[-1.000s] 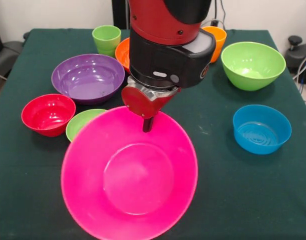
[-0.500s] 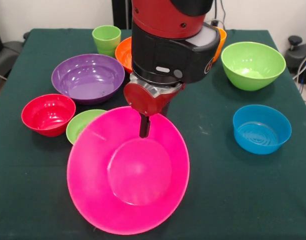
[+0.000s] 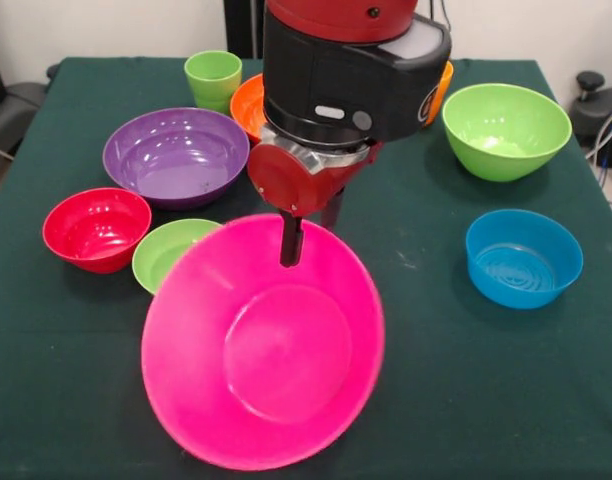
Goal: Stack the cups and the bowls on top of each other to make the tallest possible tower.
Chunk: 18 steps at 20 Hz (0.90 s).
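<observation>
The huge pink bowl (image 3: pixel 276 370) fills the near middle of the table, tipped up with its inside facing the camera. My gripper (image 3: pixel 308 232) is open at its far rim: one dark finger (image 3: pixel 291 242) lies inside the bowl, the other behind the wall. A large purple bowl (image 3: pixel 176 155) stands at the left, with a red bowl (image 3: pixel 94 228) and a small lime green bowl (image 3: pixel 171 250) nearer. The light green cup (image 3: pixel 213 78) is at the far left. The orange cup (image 3: pixel 441 88) and an orange bowl (image 3: pixel 246 105) are partly hidden behind the arm.
A large lime green bowl (image 3: pixel 506 130) stands at the far right and a blue bowl (image 3: pixel 523 257) nearer on the right. The table is covered with a dark green cloth (image 3: pixel 426 400). The small lime green bowl nearly touches the pink bowl's left rim.
The pink bowl has shifted slightly right, uncovering more of the small lime green bowl. The arm has risen a little.
</observation>
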Each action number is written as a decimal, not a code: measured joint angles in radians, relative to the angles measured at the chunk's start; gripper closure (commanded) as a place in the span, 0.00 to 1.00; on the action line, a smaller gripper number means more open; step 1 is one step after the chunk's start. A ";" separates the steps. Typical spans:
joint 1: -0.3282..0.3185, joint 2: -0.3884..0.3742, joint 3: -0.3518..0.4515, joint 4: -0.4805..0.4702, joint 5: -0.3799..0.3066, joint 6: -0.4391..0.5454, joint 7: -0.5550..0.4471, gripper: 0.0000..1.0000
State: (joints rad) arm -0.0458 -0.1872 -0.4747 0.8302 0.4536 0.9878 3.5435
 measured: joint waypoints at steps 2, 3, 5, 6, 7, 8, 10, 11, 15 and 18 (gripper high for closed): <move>-0.001 -0.012 0.004 0.002 0.000 0.000 0.000 0.00; -0.001 -0.016 0.007 0.005 0.000 0.000 0.000 0.00; -0.005 -0.029 0.021 0.014 0.003 0.000 0.000 0.00; -0.007 -0.034 0.028 0.019 0.004 0.000 0.000 0.00; -0.010 -0.043 0.041 0.028 0.008 0.000 0.000 0.00; -0.013 -0.051 0.054 0.037 0.011 0.000 0.000 0.00; -0.019 -0.064 0.075 0.053 0.020 0.000 0.000 0.00; -0.021 -0.070 0.085 0.060 0.025 0.000 0.000 0.00; -0.035 -0.104 0.128 0.105 0.037 0.000 0.000 0.00; -0.039 -0.119 0.131 0.124 0.026 0.000 -0.002 0.00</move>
State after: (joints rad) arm -0.0851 -0.3060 -0.3438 0.9546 0.4796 0.9878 3.5415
